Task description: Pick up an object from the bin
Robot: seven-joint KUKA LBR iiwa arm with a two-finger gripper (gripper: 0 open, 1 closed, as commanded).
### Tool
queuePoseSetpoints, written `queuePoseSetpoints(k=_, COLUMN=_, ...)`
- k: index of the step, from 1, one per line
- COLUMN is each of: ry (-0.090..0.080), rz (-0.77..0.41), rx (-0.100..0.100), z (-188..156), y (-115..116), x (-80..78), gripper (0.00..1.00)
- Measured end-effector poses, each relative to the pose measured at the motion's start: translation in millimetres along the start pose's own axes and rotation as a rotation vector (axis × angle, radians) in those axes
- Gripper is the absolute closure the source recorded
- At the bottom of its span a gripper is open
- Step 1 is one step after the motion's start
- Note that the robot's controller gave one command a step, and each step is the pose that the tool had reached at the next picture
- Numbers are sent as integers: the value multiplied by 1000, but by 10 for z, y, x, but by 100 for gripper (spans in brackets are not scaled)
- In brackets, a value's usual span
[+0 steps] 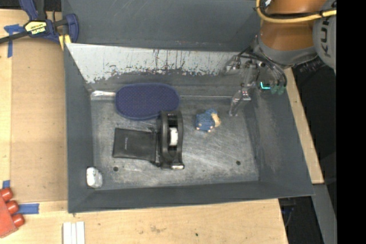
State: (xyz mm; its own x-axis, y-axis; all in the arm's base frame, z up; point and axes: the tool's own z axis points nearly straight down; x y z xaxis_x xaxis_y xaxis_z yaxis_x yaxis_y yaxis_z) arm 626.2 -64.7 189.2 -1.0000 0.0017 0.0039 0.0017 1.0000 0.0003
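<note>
1. Hanging low over the right rear of the bin [171, 26] floor, the gripper [238, 101] pointed down close to the back wall, with nothing seen in its grasp; whether it was spread or pressed together could not be told.
2. Behind it, the arm's orange cover [293, 6] rose over the bin's right rear corner.
3. Nearest the gripper lay a small blue and tan lump [206, 121], right of the floor's middle, close to the gripper's tip on the view's left but apart from it.
4. Further left stood a black ring-shaped thing [170, 139] on its edge, touching a flat black piece [132, 144] on its left.
5. Just behind those two lay a dark blue oval pad [147, 101], flat near the back wall.
6. Well apart from everything else, a small white thing [93, 177] sat in the front left corner.
</note>
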Motion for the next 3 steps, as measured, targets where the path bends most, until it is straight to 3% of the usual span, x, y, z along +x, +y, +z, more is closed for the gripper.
queuePoseSetpoints(k=1, ry=0, rz=-168, rx=-1, z=1036, y=130, x=148, gripper=0)
queuePoseSetpoints(k=2, ry=-8, rz=-168, rx=1, z=992, y=124, x=123, gripper=100)
queuePoseSetpoints(k=3, ry=-14, rz=-534, rx=5, z=-283, y=-94, x=200, gripper=100)
